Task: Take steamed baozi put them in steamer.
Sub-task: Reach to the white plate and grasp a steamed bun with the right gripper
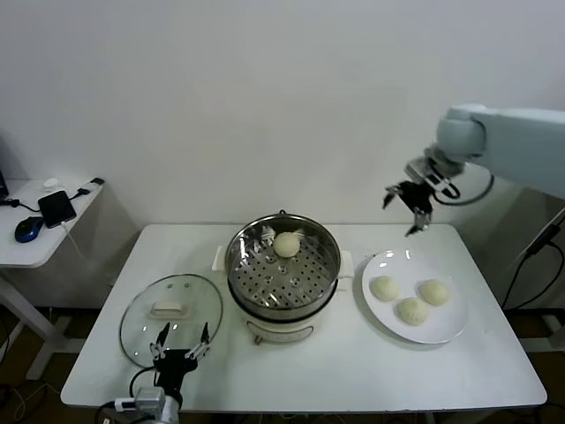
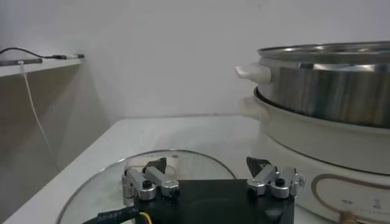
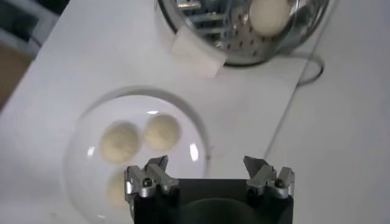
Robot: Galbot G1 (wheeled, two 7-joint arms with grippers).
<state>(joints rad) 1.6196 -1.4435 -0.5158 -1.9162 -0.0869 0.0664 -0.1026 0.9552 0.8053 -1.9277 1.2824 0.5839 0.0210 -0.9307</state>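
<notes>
4 steamed baozi show in all. 1 bun (image 1: 286, 245) sits on the perforated tray inside the steamer (image 1: 265, 281), toward its far side; the right wrist view catches it too (image 3: 270, 14). The other 3 buns (image 1: 411, 310) lie close together on a white plate (image 1: 444, 329), which rests toward the right edge of the desk (image 1: 353, 371), just beside the steamer's cream side handle. The steamer stands at the middle of the desk, nearer the far edge than the near one.

The right gripper (image 1: 409, 208) hangs in the air above the far right part of the desk, over the plate's far rim, its fingers spread apart and holding nothing; its wrist camera looks down past the parted fingertips (image 3: 153, 170) at the plate and the steamer beyond.

The left gripper (image 1: 181, 344) sits low at the near edge of the desk, left of the middle, over the near rim of a round glass lid (image 1: 150, 331) that lies flat to the left of the steamer. Its fingers also stand apart and empty.

A small side table (image 1: 22, 243) past the left edge carries a mouse (image 1: 28, 228) and a phone (image 1: 58, 208).
</notes>
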